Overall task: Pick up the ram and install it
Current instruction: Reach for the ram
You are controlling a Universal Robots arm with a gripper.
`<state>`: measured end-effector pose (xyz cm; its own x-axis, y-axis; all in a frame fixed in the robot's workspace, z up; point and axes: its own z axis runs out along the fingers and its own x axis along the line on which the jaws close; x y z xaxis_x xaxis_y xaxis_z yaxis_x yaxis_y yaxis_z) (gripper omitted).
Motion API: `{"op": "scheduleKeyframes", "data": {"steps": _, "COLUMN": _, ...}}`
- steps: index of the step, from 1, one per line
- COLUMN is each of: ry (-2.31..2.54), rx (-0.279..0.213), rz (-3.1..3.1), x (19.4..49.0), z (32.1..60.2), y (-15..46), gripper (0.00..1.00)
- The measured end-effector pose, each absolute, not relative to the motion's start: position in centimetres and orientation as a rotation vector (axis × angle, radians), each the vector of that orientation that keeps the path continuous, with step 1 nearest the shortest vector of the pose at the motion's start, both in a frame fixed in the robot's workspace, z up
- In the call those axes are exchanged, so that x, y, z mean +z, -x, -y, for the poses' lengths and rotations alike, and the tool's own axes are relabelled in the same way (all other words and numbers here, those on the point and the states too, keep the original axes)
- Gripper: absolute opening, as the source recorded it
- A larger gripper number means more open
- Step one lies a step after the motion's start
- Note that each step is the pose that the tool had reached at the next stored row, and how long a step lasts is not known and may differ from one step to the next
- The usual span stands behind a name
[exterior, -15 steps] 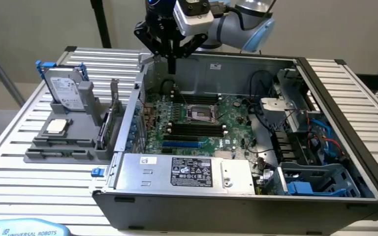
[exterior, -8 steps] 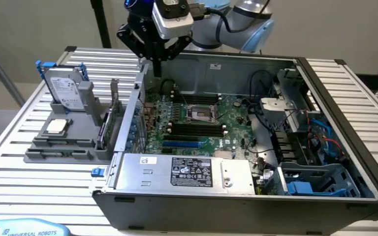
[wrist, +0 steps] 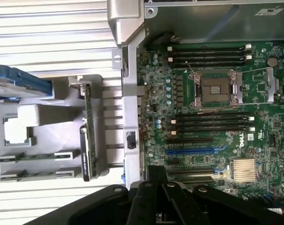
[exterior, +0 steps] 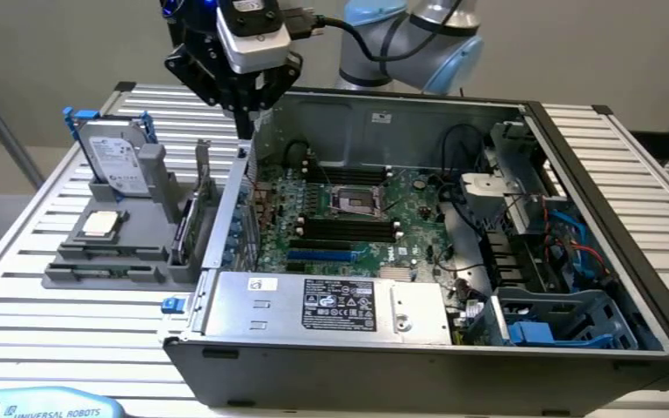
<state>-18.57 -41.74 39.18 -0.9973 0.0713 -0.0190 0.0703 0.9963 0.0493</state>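
Observation:
Two thin green ram sticks [wrist: 65, 156] stand on edge in the slots of a grey holder [wrist: 48, 136], outside the open computer case. In the exterior view those ram slots [exterior: 108, 272] are at the holder's near end. My gripper [exterior: 245, 122] hangs high over the case's wall on the exterior view's left, between the holder and the motherboard [exterior: 347, 218]. Its fingers look shut together with nothing in them. The wrist view has the gripper [wrist: 157, 176] over the board's edge, apart from the ram. Black memory slots [wrist: 212, 124] flank the CPU socket [wrist: 216, 89].
The holder also carries an upright hard drive [exterior: 119, 157], a CPU chip [exterior: 102, 224] and a large expansion card [exterior: 192, 222] with a metal bracket. The case [exterior: 613, 218] holds a power supply [exterior: 334, 305], cables and drive bays. All of this sits on a slatted aluminium table [exterior: 32, 313].

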Motion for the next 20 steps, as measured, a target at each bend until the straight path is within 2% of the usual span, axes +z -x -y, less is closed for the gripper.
{"op": "scheduleKeyframes", "data": {"steps": 20, "ry": -0.11, "rx": 0.075, "rz": -3.119, "x": 37.9, "z": 42.3, "y": 27.7, "gripper": 0.11}}
